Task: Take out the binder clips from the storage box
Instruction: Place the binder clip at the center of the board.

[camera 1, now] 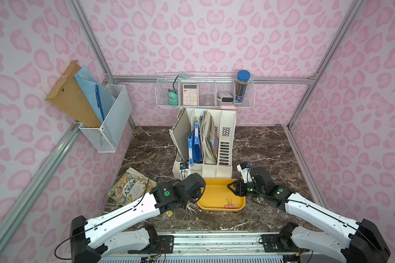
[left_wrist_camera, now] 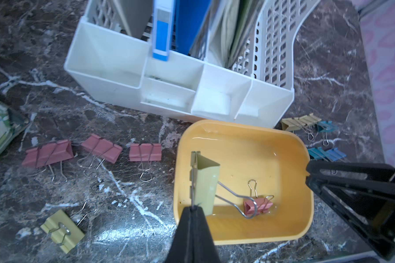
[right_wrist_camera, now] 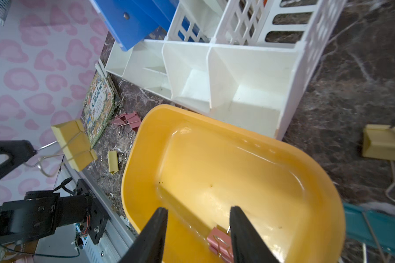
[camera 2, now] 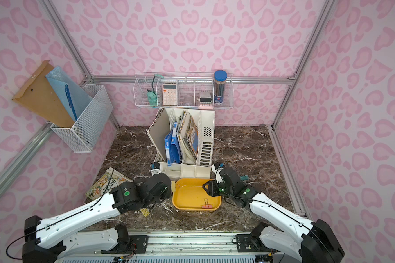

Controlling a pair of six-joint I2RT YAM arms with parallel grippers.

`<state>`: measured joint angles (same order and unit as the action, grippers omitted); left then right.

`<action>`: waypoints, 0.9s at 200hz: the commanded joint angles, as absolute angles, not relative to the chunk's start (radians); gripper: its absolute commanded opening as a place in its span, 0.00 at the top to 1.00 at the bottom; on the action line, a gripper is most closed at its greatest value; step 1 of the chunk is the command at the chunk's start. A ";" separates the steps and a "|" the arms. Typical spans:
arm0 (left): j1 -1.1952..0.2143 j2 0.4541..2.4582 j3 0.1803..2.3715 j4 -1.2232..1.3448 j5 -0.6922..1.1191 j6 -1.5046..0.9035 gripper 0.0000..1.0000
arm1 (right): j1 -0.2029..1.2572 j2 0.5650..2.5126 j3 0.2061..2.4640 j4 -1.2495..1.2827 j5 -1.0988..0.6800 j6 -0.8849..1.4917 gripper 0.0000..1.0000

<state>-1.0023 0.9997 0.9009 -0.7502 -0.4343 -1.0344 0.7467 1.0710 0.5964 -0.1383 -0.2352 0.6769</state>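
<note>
Left wrist view: at nine o'clock of the shallow yellow-orange plastic storage box (left_wrist_camera: 292, 193), three pink wire-handled binder clips (left_wrist_camera: 102, 148) and one yellow clip (left_wrist_camera: 62, 230) are laid on the dark marble table (left_wrist_camera: 128, 127). Another yellow clip (left_wrist_camera: 205, 184) is pinched by the left gripper (left_wrist_camera: 193, 208); one small pink clip (left_wrist_camera: 258, 206) is seen inside. The right gripper (right_wrist_camera: 198, 211) is held spread.

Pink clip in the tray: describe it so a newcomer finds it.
The yellow-orange storage box sits before the cream file organiser. One small pink binder clip lies in its near-right corner. It is the only clip resting inside; other pink clips lie on the marble.
</note>
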 commanded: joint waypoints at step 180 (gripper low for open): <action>-0.877 0.768 0.443 -0.637 -0.297 -1.688 1.00 | 0.803 1.231 0.686 -0.172 -0.187 0.649 0.50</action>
<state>-0.8795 0.7601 0.4507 -0.6807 -0.3027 -1.6669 0.8013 1.2259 0.6788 -0.1490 -0.1947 0.6605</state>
